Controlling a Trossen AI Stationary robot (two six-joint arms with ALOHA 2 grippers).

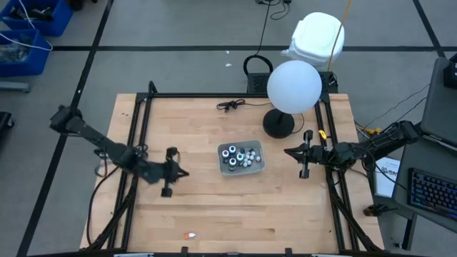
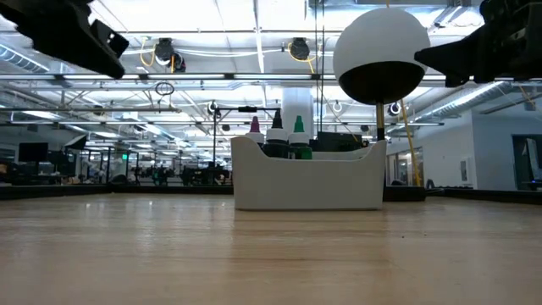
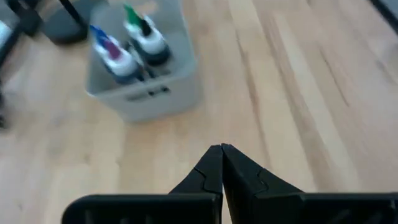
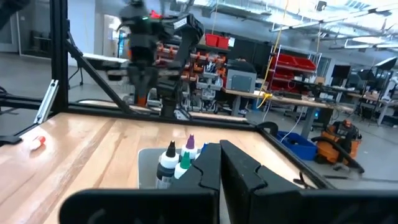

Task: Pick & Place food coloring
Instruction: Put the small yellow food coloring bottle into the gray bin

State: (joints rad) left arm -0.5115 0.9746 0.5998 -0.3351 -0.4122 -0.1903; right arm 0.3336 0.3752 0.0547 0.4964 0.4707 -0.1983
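The food coloring bottles point(image 1: 239, 155) stand upright on their bases in a grey rectangular tray point(image 1: 258, 165) at the middle of the table. In the low view their purple, black and green tips point(image 2: 277, 134) stick up above the tray wall point(image 2: 306, 182). My left gripper point(image 1: 186, 172) hangs shut and empty above the wood, left of the tray; its wrist view shows the fingertips point(image 3: 222, 150) together, short of the tray point(image 3: 149, 93). My right gripper point(image 1: 287, 151) is shut and empty, right of the tray, its fingers point(image 4: 219, 152) pointing level over the bottles point(image 4: 177, 160).
A lamp with a white globe point(image 1: 294, 86) and a dark round base point(image 1: 278, 125) stands behind the tray to the right. A black cable point(image 1: 230, 106) lies at the far edge. A small orange-and-white item point(image 1: 189, 234) lies near the front edge. Bare wood surrounds the tray.
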